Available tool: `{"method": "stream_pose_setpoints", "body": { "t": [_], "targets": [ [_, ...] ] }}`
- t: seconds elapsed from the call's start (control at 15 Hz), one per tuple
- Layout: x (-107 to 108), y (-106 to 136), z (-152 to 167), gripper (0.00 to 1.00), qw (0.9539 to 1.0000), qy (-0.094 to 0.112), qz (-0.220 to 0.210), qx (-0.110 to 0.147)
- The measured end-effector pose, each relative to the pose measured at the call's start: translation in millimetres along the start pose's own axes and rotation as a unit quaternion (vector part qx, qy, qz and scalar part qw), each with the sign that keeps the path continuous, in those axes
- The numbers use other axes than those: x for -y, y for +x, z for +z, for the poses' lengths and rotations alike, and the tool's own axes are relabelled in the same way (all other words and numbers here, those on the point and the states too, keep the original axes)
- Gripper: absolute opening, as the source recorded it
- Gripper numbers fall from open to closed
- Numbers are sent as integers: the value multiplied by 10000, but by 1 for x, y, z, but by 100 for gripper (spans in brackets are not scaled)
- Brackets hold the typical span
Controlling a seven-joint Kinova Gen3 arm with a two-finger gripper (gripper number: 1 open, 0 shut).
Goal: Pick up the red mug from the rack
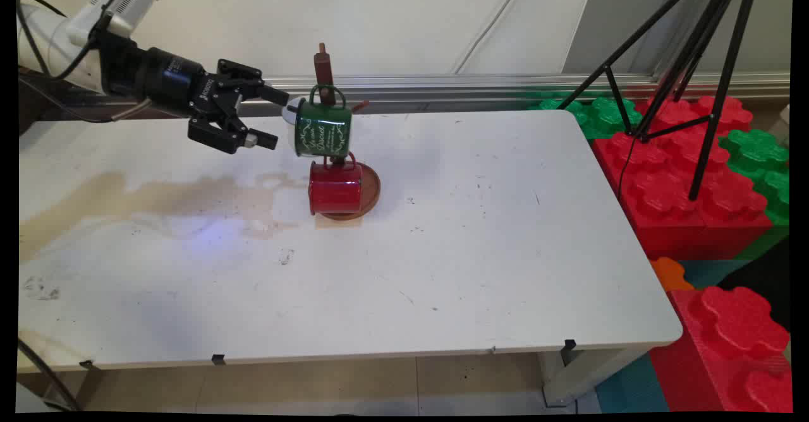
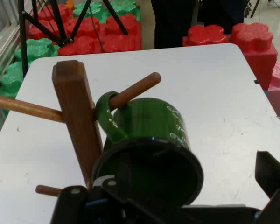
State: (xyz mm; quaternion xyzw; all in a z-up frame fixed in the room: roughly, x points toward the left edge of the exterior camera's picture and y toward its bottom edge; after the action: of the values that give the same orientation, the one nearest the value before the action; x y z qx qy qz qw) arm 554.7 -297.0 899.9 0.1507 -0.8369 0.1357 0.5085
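Gripper: released; the two black fingers stand apart, one above and one below, with nothing between them. In the hand view one finger shows at the right edge and the linkage fills the bottom.

Green mug: just ahead of the fingertips, hanging by its handle from an upper peg, its open mouth turned toward the gripper. White lettering shows on its side. The upper fingertip is at the rim; whether it touches cannot be told.

Mug tree: brown wooden post to the left of the green mug as seen from the gripper, with round pegs sticking out to several sides. In the hand view the peg carrying the mug runs through the green handle.

Red mug: below the gripper's line and beyond it, hanging lower on the same post, just under the green mug and above the round wooden base.

Table: white, with the tan shadow of the gripper and arm on it.

Surroundings: large red and green foam blocks and a black tripod, well apart from the gripper, off the table's far end.

Progress: both mugs hang on the tree and neither is in the gripper. As far as the pictures show, the green mug's weight sits on its peg alone.
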Motion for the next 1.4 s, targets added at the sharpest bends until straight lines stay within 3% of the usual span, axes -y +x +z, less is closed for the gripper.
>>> {"method": "stream_pose_setpoints", "body": {
  "t": [0.8,1.4],
  "targets": [
    [-10,0,-48,100,9996,16,240,172],
    [-25,-15,-79,100,9989,-59,221,406]
  ]
}}
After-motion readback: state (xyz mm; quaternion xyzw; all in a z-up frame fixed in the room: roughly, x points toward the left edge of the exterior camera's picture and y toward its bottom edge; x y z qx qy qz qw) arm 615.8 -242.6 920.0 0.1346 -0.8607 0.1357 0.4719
